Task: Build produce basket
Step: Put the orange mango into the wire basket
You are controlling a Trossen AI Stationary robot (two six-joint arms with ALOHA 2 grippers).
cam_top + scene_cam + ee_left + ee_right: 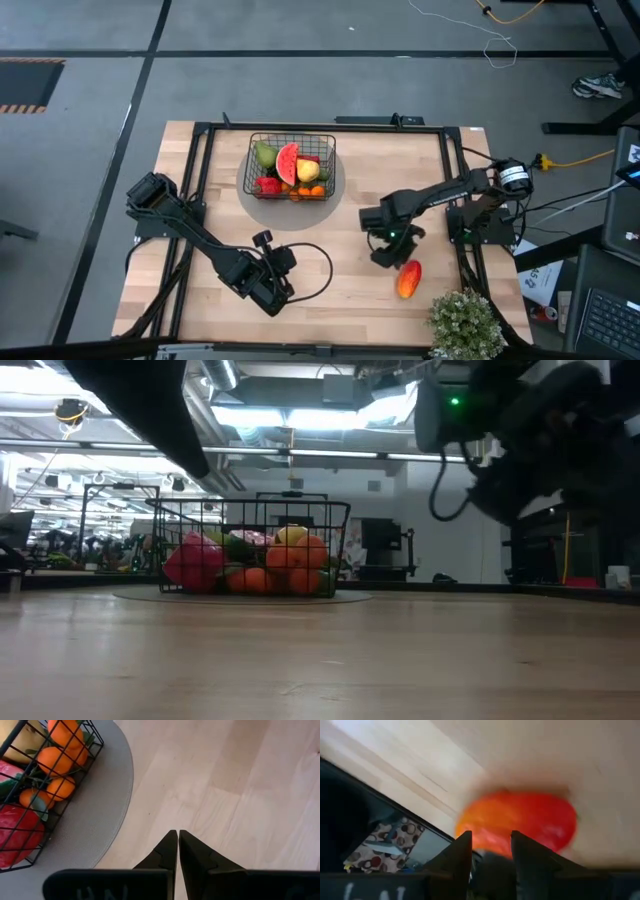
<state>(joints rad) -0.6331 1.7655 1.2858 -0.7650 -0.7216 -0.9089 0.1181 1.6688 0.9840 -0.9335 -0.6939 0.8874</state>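
The black wire basket [290, 165] stands on a round grey mat [250, 190] at the table's far middle. It holds a watermelon slice [288, 163], a green pear [264, 154], red and yellow fruits and oranges [56, 759]. It also shows in the low view [255, 550]. An orange-red mango [408, 279] lies on the table at the near right. My right gripper [390, 258] is open just on the mango's far-left side, and in the right wrist view [491, 836] its fingers reach over the mango [530, 817]. My left gripper [178, 832] is shut and empty near the table's near middle [268, 243].
A potted green leafy plant [465, 322] stands at the table's near right corner, close to the mango. A black cable [320, 265] loops out over the table from my left arm's wrist. Bare wood lies between the basket and the mango.
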